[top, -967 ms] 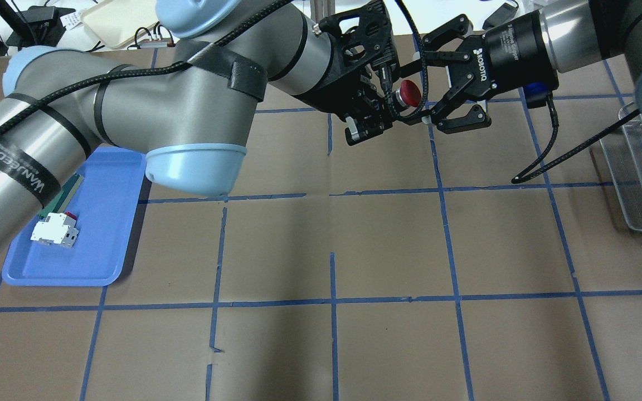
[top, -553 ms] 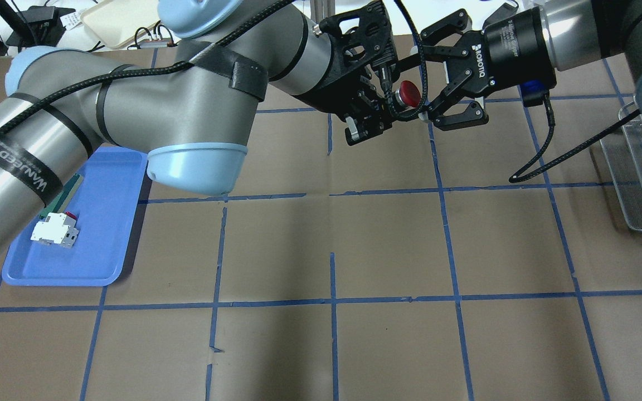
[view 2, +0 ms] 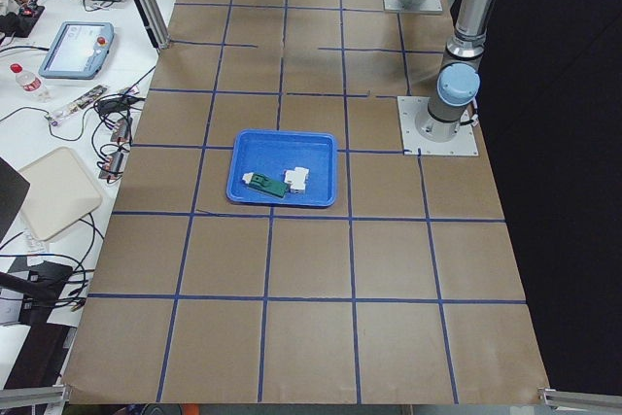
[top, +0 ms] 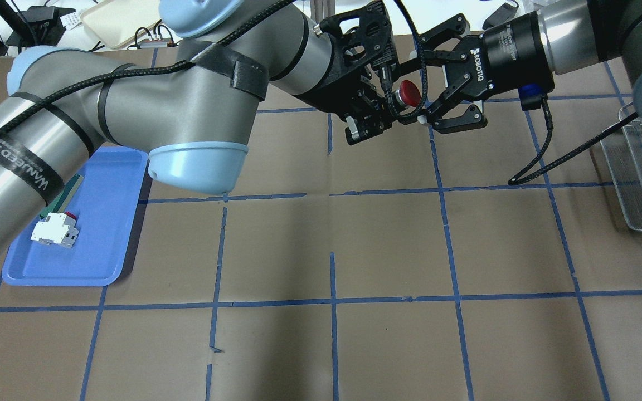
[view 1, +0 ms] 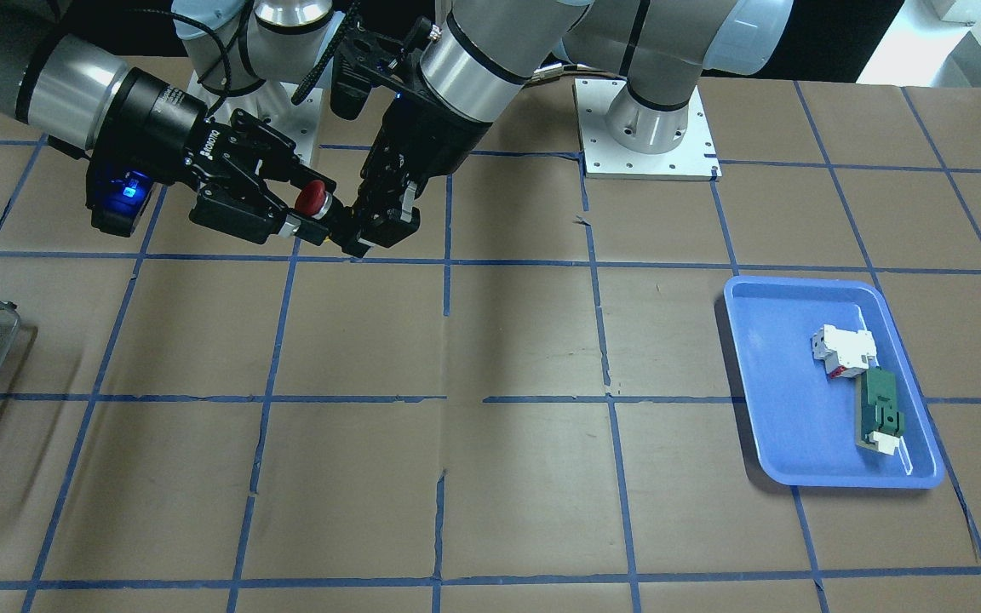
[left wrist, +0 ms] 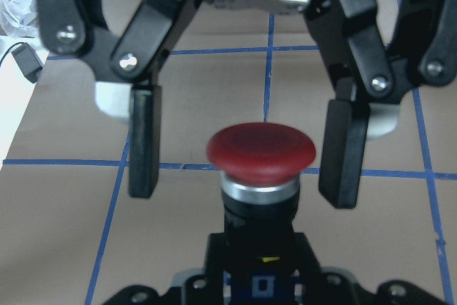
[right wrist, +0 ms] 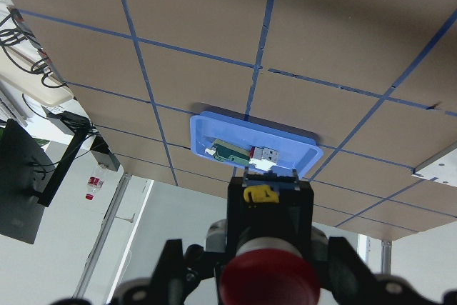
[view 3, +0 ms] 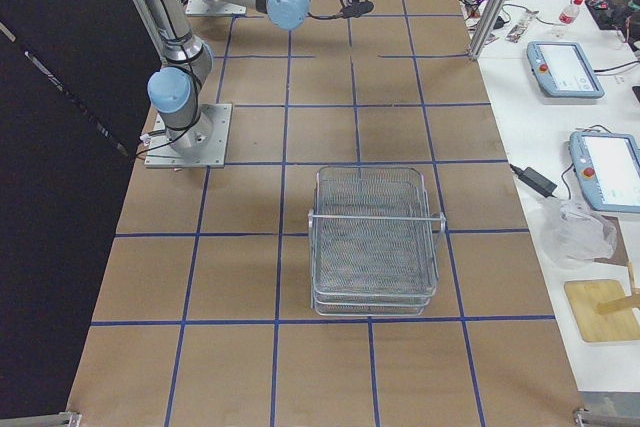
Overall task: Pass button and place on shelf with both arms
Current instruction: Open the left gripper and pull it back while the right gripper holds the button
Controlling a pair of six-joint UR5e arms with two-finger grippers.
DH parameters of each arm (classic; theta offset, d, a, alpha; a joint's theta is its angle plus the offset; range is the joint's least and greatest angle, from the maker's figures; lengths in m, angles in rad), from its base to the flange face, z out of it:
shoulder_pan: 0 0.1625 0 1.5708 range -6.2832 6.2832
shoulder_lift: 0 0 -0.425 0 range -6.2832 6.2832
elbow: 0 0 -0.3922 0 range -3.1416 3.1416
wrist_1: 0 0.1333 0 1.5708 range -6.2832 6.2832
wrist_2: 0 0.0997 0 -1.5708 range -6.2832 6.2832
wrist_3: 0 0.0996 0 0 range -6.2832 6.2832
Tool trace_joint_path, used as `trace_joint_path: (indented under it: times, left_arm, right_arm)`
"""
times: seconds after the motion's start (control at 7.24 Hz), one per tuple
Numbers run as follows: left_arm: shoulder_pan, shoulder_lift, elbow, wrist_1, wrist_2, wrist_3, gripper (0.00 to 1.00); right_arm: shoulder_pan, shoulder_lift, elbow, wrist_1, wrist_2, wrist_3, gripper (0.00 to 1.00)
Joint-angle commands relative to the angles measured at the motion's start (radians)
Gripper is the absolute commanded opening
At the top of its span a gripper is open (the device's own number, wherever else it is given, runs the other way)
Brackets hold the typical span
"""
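Above the worktop [top: 388, 239], right of middle, the button [top: 408, 92] hangs between the claws: the left claw [top: 386, 106] grips its body, the right claw [left wrist: 244, 146] straddles its head, fingers apart from it. At the left end the tray [top: 103, 262] holds a block [top: 53, 229] and a flat part [top: 63, 196], seemingly touching. The shelf [view 3: 372, 292] stands at the right end.

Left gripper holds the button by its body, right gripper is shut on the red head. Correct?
Not quite. The right gripper is open: in the left wrist view its fingers flank the red head of the button with a gap on each side. The left gripper does hold the body.
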Motion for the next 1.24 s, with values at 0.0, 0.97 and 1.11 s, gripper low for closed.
trace_joint_path:
  times: [0.0,0.97,1.11]
  left_arm:
    - [-0.002,-0.001,-0.001,0.0,0.0,0.0,0.0]
    - [0.0,-0.001,0.001,0.005,0.014,0.015,1.0]
    - [0.005,0.003,0.002,0.002,0.012,0.017,1.0]
  right_arm:
    - [-0.001,0.0,0.002,0.005,-0.001,0.006,0.24]
    - [-0.002,-0.006,-0.001,0.007,-0.004,0.026,0.0]
    - [-0.003,-0.006,-0.004,0.007,-0.011,0.026,0.0]
